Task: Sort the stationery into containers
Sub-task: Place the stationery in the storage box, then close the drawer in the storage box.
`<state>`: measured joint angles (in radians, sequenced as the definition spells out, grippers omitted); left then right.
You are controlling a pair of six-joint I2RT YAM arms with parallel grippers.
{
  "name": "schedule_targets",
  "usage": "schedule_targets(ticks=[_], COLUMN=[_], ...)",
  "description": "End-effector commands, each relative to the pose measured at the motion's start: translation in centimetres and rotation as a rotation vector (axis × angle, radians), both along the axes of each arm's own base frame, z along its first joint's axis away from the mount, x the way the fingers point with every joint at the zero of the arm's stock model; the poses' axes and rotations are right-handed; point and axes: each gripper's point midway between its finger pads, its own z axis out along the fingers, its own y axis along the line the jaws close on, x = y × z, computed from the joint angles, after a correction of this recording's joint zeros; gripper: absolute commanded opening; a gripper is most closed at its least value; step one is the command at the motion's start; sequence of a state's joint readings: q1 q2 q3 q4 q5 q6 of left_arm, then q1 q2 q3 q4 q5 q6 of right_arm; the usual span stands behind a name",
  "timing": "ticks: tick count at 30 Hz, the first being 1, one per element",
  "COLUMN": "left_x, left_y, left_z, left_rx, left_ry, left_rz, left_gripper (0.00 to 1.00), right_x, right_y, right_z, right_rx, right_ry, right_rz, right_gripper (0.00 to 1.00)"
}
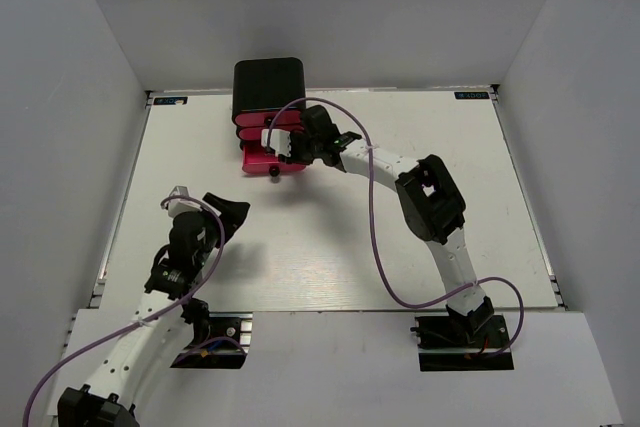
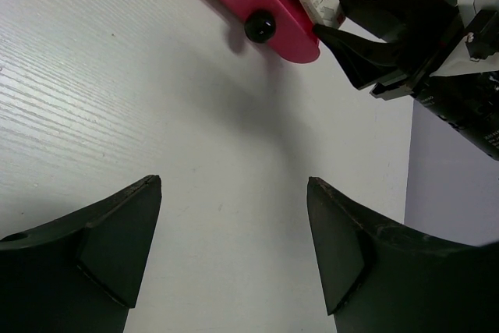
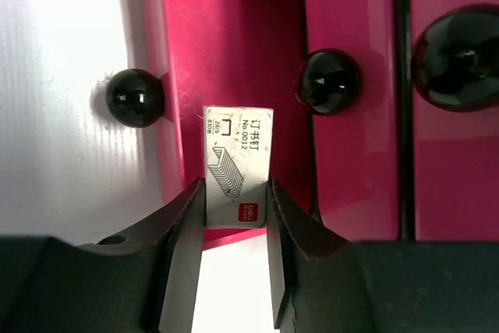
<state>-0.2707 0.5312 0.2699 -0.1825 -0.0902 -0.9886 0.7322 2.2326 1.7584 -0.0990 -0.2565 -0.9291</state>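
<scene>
item 1: cabinet [image 1: 268, 82]. black, rounded box, standing at the far edge of the white surface [image 1: 400, 247], left of centre. holds three pink-red drawers stacked one above another, each with a round black knob.

item 2: bottom drawer [image 3: 234, 37]. pulled out toward the arms, its inside open to view from above. its knob [image 3: 135, 97] juts past the front wall over the bare surface.

item 3: middle drawer [image 3: 351, 154]. pushed in; knob [image 3: 327, 81] in view.

item 4: top drawer [image 3: 452, 177]. pushed in; knob [image 3: 460, 56] partly in view at the picture's edge.

item 5: small white box [image 3: 238, 165]. stationery piece, label side up, printed with a drawing of a strip of staples, black characters and a small red mark. it sits over the inside of the bottom drawer, close behind the front wall. whether it touches the drawer floor cannot be told.

item 6: right end effector [image 3: 234, 193]. arm reaching to the cabinet front, fingers [image 3: 183, 224] clamped on the two long sides of the small white box, with the box's far end sticking out past the tips.

item 7: left end effector [image 2: 234, 193]. jaws set wide apart, nothing between them, above bare surface on the near left, well apart from the cabinet. its wrist view looks toward the bottom drawer's front and the small white box.
</scene>
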Motion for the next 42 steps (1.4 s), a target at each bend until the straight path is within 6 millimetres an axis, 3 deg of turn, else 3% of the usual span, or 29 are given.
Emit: schedule_targets(ticks=[1,4,5,11,13,14,15,18,19,20,21,22,23,24,26,27,28,29,30,32,35,36,42], left_x=[0.3,0.4,0.6,1.7,2.4,2.7,3.1,4.6,5.1,5.6,6.3,7.2,7.8,8.9,10.0,11.3,11.6,12.1,13.1,13.7,14.9,14.6,15.0], left_y=[-0.4,-0.5,-0.7,-1.4,-2.1,-2.2,-2.6,-3.0,-3.2,-3.4,-3.3,-3.5,-3.7,-4.0,-4.3,-4.6,-4.7,-4.8,-5.1,-5.4,-5.8,-5.7,-5.7], left_z=[0.9,0.3,0.9,-0.3,0.1,-0.8,-0.6,-1.4,-1.2,-2.4,-2.4,-2.0,-2.3,-2.9,-3.6,-2.8,-4.4,-4.7,-4.2,-5.6,-5.8,-6.9,-8.1], left_rx=[-0.018,-0.024,-0.041,-0.061,-0.077,-0.079,-0.099,-0.114,-0.129,-0.135,-0.134,-0.143,-0.14,-0.132,-0.125,-0.129,-0.116,-0.112,-0.111,-0.092,-0.105,-0.096,-0.092], left_ry=[-0.037,-0.022,-0.04,-0.011,-0.034,-0.003,-0.014,0.008,0.003,0.031,0.035,0.032,0.042,0.073,0.1,0.086,0.137,0.151,0.157,0.202,0.224,0.256,0.312], left_rz=[-0.014,-0.01,-0.015,-0.027,-0.052,-0.047,-0.053,-0.044,-0.039,-0.032,-0.023,-0.019,-0.018,-0.016,-0.014,-0.015,-0.011,-0.01,-0.01,-0.005,0.007,0.01,0.032], left_gripper=[0.85,0.85,0.85,0.8,0.51,0.38,0.21,0.07,0.07,0.07,0.07,0.07,0.09,0.09,0.1,0.1,0.1,0.1,0.1,0.1,0.11,0.11,0.11], right_x=[1.7,2.1,2.0,1.3,1.0,0.9,0.6,0.2,0.2,-0.1,-0.7,-0.4,-0.9,-1.4,-2.0,-2.6,-2.9,-3.2,-3.7,-3.9,-4.1,-4.3,-3.7], right_y=[0.7,0.7,0.6,0.4,0.2,0.1,-0.3,-1.8,-2.3,-2.9,-3.8,-5.0,-5.7,-6.5,-8.7,-9.5,-11.1,-11.5,-12.8,-14.1,-15.7,-15.9,-17.4], right_z=[4.5,4.7,4.5,7.1,8.3,8.7,10.1,13.0,13.5,14.5,14.3,15.6,13.8,12.6,12.4,11.0,11.2,10.8,9.7,10.1,10.5,10.1,9.9], right_rx=[0.084,0.095,0.093,0.147,0.168,0.18,0.207,0.286,0.303,0.349,0.356,0.38,0.377,0.368,0.38,0.363,0.371,0.369,0.363,0.374,0.392,0.394,0.412], right_ry=[-0.093,-0.101,-0.097,-0.112,-0.12,-0.114,-0.123,-0.118,-0.112,-0.098,-0.08,-0.095,-0.039,-0.017,0.016,0.043,0.044,0.054,0.073,0.067,0.071,0.089,0.108], right_rz=[-0.029,-0.046,-0.045,-0.035,-0.038,-0.04,-0.05,-0.089,-0.103,-0.129,-0.145,-0.175,-0.209,-0.222,-0.27,-0.282,-0.306,-0.314,-0.339,-0.356,-0.389,-0.393,-0.432], right_gripper=[0.24,0.48,0.5,0.54,0.54,0.5,0.47,0.24,0.17,0.07,0.05,0.05,0.0,0.0,0.0,0.0,0.0,0.0,0.0,0.0,0.0,0.0,0.0])
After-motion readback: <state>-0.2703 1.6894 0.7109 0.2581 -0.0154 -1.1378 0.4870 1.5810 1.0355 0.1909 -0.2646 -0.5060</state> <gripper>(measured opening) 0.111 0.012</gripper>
